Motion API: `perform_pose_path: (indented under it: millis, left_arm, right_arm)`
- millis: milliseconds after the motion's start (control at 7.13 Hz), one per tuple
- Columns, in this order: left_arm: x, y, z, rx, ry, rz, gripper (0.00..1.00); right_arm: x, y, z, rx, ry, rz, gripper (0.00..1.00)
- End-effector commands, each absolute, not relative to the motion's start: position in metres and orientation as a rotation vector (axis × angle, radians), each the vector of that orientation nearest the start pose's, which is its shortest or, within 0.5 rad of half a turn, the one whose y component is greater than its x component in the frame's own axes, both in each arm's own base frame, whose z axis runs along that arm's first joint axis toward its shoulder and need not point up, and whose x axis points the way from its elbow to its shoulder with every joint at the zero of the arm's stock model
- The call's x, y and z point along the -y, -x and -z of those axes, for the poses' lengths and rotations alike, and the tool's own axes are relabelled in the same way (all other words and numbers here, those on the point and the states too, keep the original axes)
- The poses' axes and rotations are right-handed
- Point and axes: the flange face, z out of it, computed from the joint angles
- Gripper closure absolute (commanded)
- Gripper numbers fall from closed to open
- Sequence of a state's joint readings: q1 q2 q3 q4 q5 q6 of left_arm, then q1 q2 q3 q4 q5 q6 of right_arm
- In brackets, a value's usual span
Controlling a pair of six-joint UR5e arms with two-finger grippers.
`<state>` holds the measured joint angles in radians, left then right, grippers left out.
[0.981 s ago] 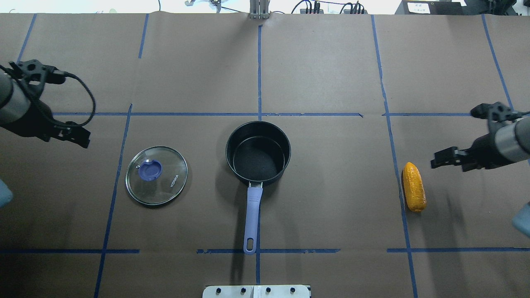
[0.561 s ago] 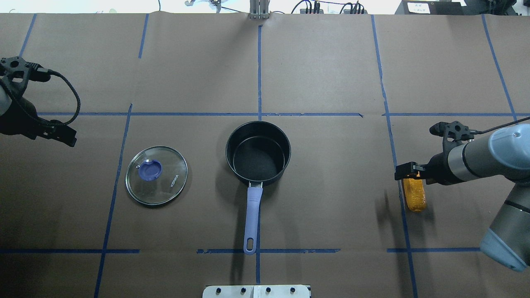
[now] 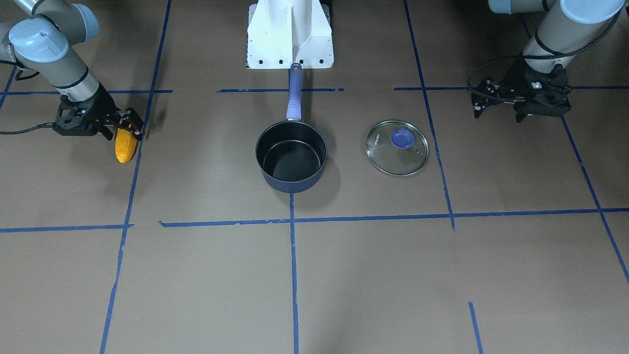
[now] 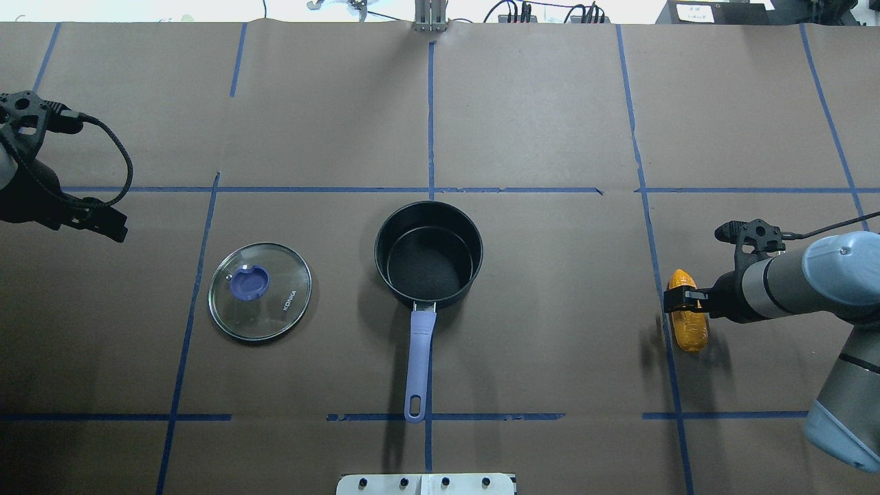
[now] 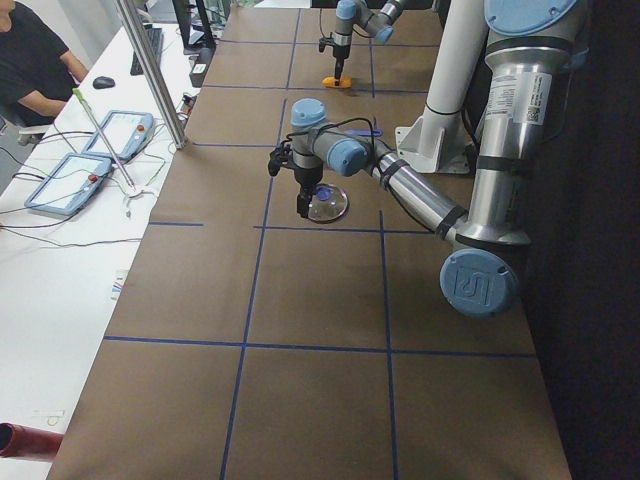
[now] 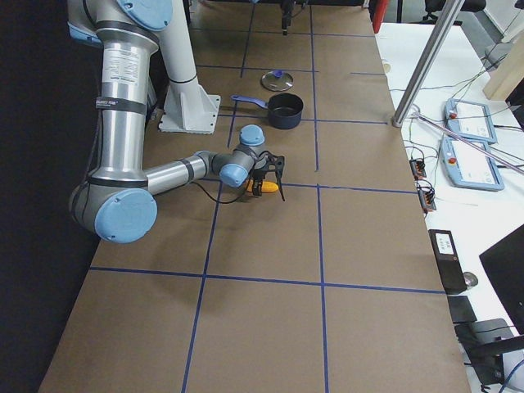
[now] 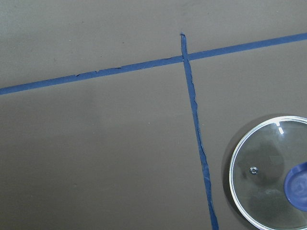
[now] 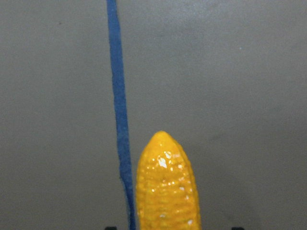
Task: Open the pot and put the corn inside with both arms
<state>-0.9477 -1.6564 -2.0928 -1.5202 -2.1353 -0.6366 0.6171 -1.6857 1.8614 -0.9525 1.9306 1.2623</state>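
Straddling the corn, the right gripper holds its jaws spread. Only the right wrist camera shows this: a sliver of black finger sits at the bottom edge on either side of the cob, each with a gap to the kernels, while the overhead view hides that gap under the gripper body. The corn lies flat on the table at the robot's far right. Its length runs near to far, just beside a blue tape line, and both tapered ends stick out past the gripper in the overhead view. The left gripper hangs at the far left of the table, apart from the lid. Its wrist camera catches only the lid's glass rim and part of the purple-blue knob at the picture's lower right corner, with no fingers in view, but the front view shows that it is open. The lid rests knob-up on the paper, left of the pot and not touching it. The pot stands uncovered in the middle, only its black bottom showing inside, and its handle points toward the white base. A broad stretch of brown paper lies between pot and corn.
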Motion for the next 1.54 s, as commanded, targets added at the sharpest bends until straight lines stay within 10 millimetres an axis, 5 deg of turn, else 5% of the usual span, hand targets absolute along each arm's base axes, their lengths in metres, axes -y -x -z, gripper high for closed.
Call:
perform_pose_path:
  millis: [0,280,421,841,981,1121,1402]
  left_arm:
    - [0.440,-0.218,-0.377,-0.768,-0.119,-0.147,0.00]
    - [0.443,-0.202,-0.374,-0.774,-0.130,-0.128,0.00]
    - [0.440,-0.189,-0.372,-0.791,-0.107,-0.113,0.00]
    - [0.436,-0.181,-0.370,-0.789,-0.106,-0.107,0.00]
    - [0.437,-0.181,-0.370,-0.788,-0.109,-0.107,0.00]
    - [0.437,-0.182,-0.370,-0.787,-0.107,-0.107,0.00]
    - [0.437,-0.181,-0.369,-0.789,-0.110,-0.108,0.00]
  right_arm:
    - [0.353,0.330,-0.513,0.848,-0.047,-0.146,0.98]
    - [0.353,0.332,-0.484,0.899,-0.057,-0.144,1.00]
    - [0.354,0.339,-0.442,0.949,-0.058,-0.148,1.00]
    - [0.392,0.456,-0.199,1.064,0.098,-0.404,1.00]
    - [0.405,0.495,-0.160,1.061,0.107,-0.457,1.00]
    - [0.402,0.516,-0.166,1.035,0.103,-0.458,0.99]
    - [0.400,0.523,-0.169,1.026,0.098,-0.454,0.99]
